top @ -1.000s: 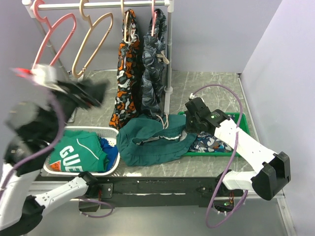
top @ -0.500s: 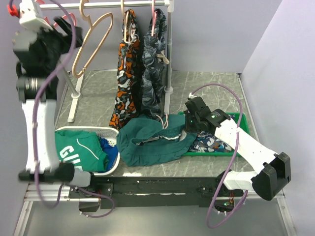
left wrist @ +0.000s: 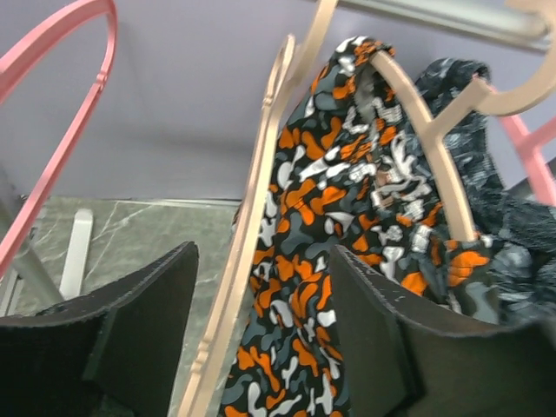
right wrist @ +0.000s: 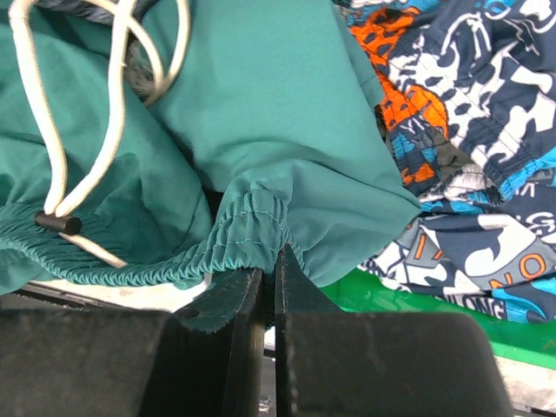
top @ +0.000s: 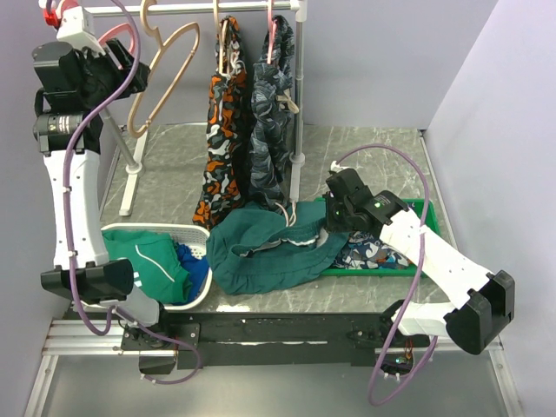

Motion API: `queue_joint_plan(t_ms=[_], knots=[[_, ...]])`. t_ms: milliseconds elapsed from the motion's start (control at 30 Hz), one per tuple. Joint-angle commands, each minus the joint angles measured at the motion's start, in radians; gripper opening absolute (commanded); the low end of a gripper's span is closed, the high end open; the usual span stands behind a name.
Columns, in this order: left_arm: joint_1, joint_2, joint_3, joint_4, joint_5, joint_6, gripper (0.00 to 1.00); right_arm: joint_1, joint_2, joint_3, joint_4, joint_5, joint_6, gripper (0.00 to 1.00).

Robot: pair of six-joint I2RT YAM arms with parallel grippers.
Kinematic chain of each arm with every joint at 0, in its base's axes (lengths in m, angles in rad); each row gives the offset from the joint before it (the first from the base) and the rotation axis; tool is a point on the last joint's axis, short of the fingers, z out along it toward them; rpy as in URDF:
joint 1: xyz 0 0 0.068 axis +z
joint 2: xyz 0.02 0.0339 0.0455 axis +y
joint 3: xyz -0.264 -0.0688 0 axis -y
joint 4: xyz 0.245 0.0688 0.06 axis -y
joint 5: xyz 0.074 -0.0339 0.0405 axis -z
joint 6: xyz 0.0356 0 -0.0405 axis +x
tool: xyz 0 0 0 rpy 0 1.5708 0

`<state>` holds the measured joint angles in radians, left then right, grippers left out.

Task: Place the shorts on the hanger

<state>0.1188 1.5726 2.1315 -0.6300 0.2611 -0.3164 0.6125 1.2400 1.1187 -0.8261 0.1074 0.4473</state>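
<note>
Top external: shorts (top: pixel 269 256) heaped on the table (top: pixel 373 148); hanger (top: pixel 165 74) hung on the rail (top: pixel 191 9).
Left wrist: left gripper (left wrist: pixel 261 287) held spread, hanger seen between.
Right wrist: right gripper (right wrist: pixel 265 278) clamped on the shorts' waistband.

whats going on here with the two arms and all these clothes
Two robot arms are working on getting the teal shorts onto the tan hanger. The right gripper is shut on the shorts' elastic waistband; the shorts lie on the table, partly over the green tray. The left gripper is up at the clothes rail, open, with the hanger's arm between its fingers but not gripped.
</note>
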Motion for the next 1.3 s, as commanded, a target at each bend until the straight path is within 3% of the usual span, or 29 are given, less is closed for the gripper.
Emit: queue_joint_plan(t_ms=[0, 167, 567, 667, 700, 867, 1033, 1267], knots=[[-0.011, -0.017, -0.028, 0.016, -0.022, 0.056, 0.66, 0.015, -0.031, 0.061, -0.002, 0.012, -0.010, 0.07], [-0.073, 0.020, -0.012, -0.007, -0.092, 0.094, 0.66, 0.021, -0.033, 0.056, -0.004, 0.020, -0.007, 0.07], [-0.194, 0.050, -0.024, -0.023, -0.362, 0.183, 0.48, 0.026, -0.037, 0.059, -0.016, 0.028, -0.012, 0.07], [-0.203, 0.058, -0.036, -0.019, -0.370, 0.185, 0.40, 0.027, -0.036, 0.056, -0.013, 0.028, -0.010, 0.07], [-0.203, 0.056, -0.041, -0.017, -0.369, 0.183, 0.32, 0.027, -0.034, 0.058, -0.015, 0.028, -0.010, 0.07], [-0.205, 0.046, -0.051, -0.008, -0.401, 0.189, 0.27, 0.029, -0.031, 0.052, -0.015, 0.028, -0.009, 0.07], [-0.205, 0.035, -0.038, -0.007, -0.404, 0.185, 0.01, 0.033, -0.025, 0.066, -0.019, 0.031, -0.009, 0.07], [-0.208, 0.010, -0.021, 0.015, -0.408, 0.197, 0.01, 0.036, -0.019, 0.066, -0.021, 0.034, -0.009, 0.07]])
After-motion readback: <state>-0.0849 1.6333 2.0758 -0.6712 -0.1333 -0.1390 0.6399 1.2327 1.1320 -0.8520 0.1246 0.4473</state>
